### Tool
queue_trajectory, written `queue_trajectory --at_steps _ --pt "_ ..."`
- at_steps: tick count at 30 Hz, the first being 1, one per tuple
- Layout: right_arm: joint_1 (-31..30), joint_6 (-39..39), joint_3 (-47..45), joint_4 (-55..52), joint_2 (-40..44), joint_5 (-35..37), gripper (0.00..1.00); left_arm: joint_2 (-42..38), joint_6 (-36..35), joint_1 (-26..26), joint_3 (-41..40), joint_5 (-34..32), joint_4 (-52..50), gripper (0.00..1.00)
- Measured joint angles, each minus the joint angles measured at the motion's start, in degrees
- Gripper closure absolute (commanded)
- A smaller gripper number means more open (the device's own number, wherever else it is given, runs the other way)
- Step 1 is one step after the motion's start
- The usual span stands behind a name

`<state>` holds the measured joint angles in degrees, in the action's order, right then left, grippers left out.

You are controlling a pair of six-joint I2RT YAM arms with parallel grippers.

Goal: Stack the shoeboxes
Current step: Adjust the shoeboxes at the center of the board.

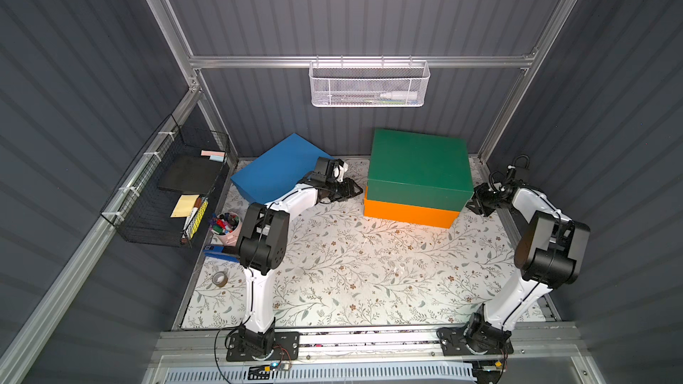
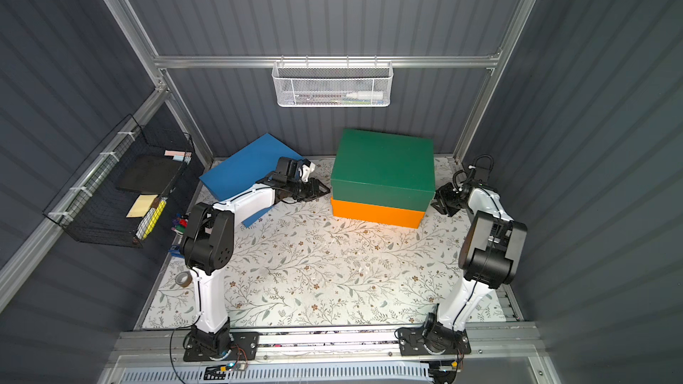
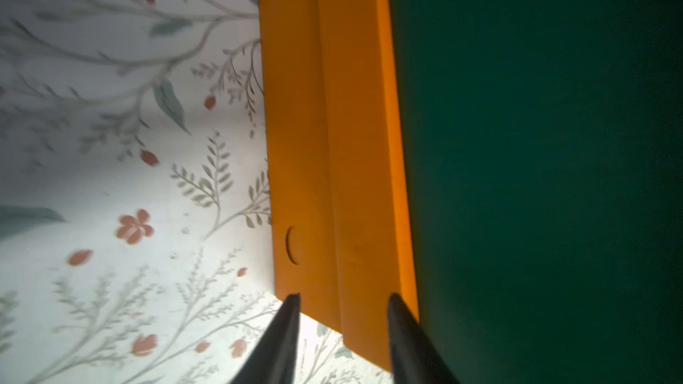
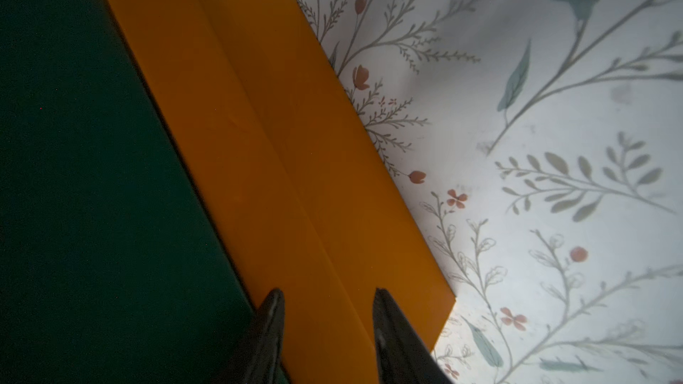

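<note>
Left gripper just beside orange shoebox, green shoebox atop

The green box is plain dark green, the orange box flat bright orange, and the blue box solid mid blue (none carries any pattern). The table is white, printed with grey-green leafy sprigs and small reddish-brown flowers.
</note>
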<state>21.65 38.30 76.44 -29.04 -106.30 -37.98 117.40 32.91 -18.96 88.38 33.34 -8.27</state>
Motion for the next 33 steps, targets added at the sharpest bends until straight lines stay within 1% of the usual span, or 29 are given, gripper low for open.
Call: queue_trajectory --at_steps 3,8,12,15,21,26,33 --pt "0.07 0.0 0.85 -0.13 -1.64 -0.63 0.55 0.46 -0.28 1.42 1.22 0.28 0.66 0.38" --pt "0.07 0.13 2.8 -0.13 -4.09 -2.47 0.54 7.65 0.07 2.54 10.75 2.08 2.05 0.34" --pt "-0.11 -0.02 4.92 0.0 -6.25 -3.39 0.53 11.96 0.96 2.03 13.44 3.98 2.75 0.32" --pt "-0.76 -0.66 6.56 -0.44 -7.48 -3.76 0.52 13.53 1.57 1.51 13.44 5.07 2.71 0.32" --pt "-2.1 -1.95 8.85 -0.31 -9.14 -3.69 0.52 13.66 2.03 1.55 12.33 5.27 4.0 0.31" --pt "-2.25 -2.97 8.79 -0.11 -9.14 -3.69 0.52 11.37 2.03 1.42 6.54 6.1 5.88 0.31" --pt "-1.9 -5.35 7.06 0.24 -7.48 -2.25 0.52 6.69 1.97 -0.24 0.0 6.32 5.18 0.31"
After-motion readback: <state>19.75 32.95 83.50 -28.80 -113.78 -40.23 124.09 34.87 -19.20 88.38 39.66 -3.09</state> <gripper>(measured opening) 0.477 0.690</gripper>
